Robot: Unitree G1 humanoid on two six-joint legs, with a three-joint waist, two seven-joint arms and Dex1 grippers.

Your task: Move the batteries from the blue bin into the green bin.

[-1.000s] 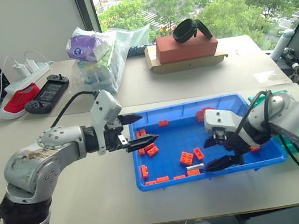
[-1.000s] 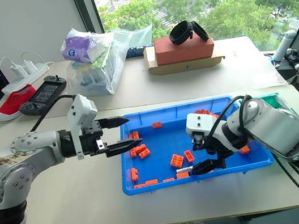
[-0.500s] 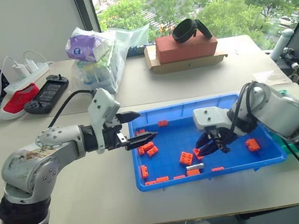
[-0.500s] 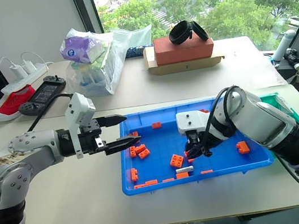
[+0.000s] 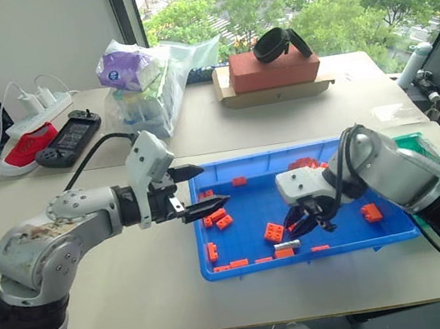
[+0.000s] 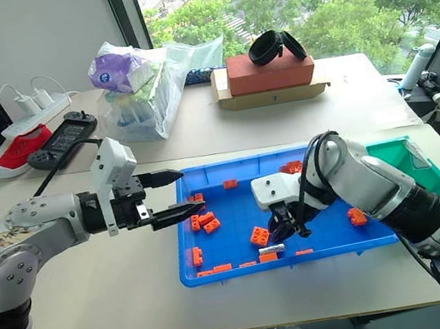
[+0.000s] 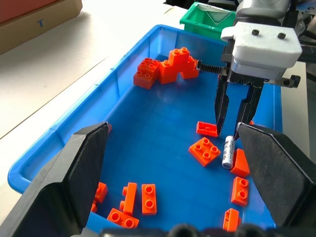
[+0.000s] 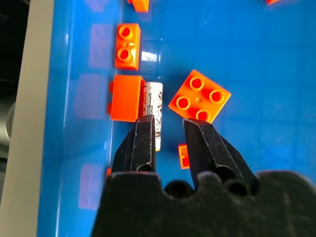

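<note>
The right gripper [image 8: 167, 129] has swung inward and narrowed from wide to a slim gap, empty, above 1 battery [image 8: 155, 113] lying in the blue bin [image 5: 246, 268] on the beige table [image 5: 138, 279]. Left gripper [image 5: 194, 188] gapes, empty. Green bin [image 6: 414, 170] sits rightmost; windows behind show trees. No legible writing.

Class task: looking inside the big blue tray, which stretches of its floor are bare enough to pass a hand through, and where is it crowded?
Inside the shallow bright blue plastic tray, the floor is bare through the middle, between the orange toy bricks at its left end and the square orange brick. It is crowded along the front rim, where the small silver battery lies against bricks below the right gripper.
</note>
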